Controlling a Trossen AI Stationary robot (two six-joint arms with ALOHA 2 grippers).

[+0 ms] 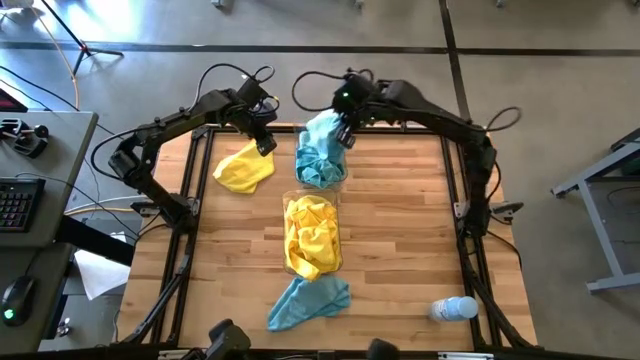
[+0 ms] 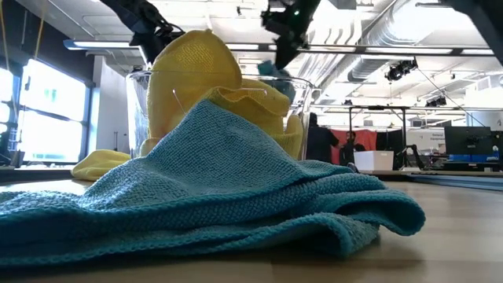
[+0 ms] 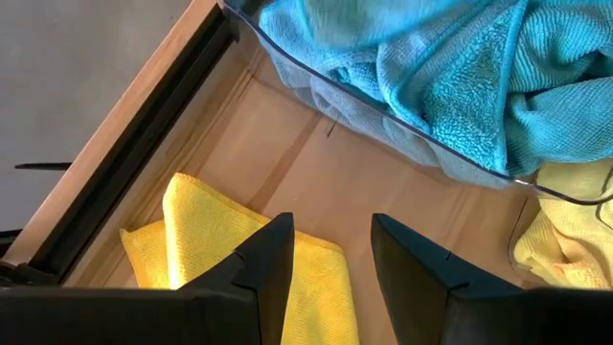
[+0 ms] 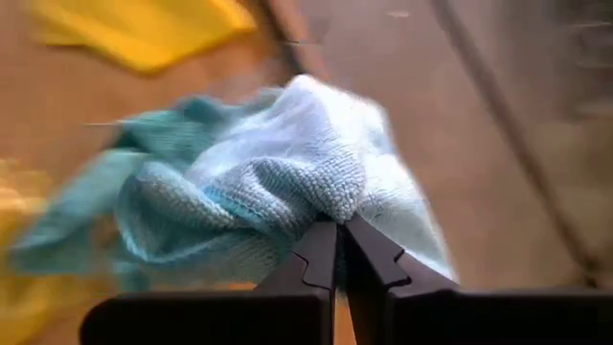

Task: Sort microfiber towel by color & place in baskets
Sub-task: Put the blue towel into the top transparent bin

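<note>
My right gripper (image 4: 337, 228) is shut on a teal-blue microfiber towel (image 1: 322, 133) over the far basket (image 1: 342, 178), which holds teal towels. The near basket (image 1: 338, 262) is filled with yellow towels (image 1: 310, 232). One yellow towel (image 1: 244, 168) lies flat on the table at the far left. My left gripper (image 3: 330, 254) hovers open just above it, touching nothing. Another teal towel (image 1: 308, 300) lies spread on the table close to the near edge and fills the low view's foreground (image 2: 212, 196). My right gripper pinches a bunched fold of the teal towel (image 4: 335, 203) between its two fingertips, coming at it from above at a slant. The towel hangs rumpled below the fingers (image 4: 316, 249). Its lower part reaches the teal pile in the far basket (image 1: 320, 165).
A clear plastic bottle (image 1: 455, 308) lies on its side at the near right corner. Black frame rails (image 1: 470, 200) run along the table's left and right sides. Bare wood (image 1: 400, 220) spreads to the right of the baskets.
</note>
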